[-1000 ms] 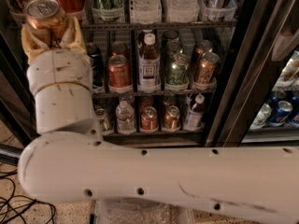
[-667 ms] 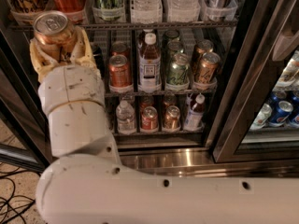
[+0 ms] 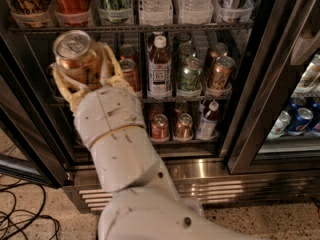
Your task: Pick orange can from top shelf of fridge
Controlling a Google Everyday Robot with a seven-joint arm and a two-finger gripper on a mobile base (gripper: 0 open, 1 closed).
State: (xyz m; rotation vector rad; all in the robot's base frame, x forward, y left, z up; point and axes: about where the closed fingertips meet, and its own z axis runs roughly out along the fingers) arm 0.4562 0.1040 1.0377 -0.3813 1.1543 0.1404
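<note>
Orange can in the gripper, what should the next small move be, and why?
Probably carry the gripper to the right, across the front of the fridge, fingers shut. The orange can sits lid up between them, already off the top shelf and level with the rack below, so carrying it across seems all that is left.

My gripper (image 3: 80,66), upper left, closed round the orange can (image 3: 72,45): yellowish-cream ribbed fingers (image 3: 109,64). My arm (image 3: 120,149): off-white shell, fat rounded segments, thin seams at the joints, one tan seam ring below the wrist, small dark screw holes dotted over it, scuffed and speckled.
</note>
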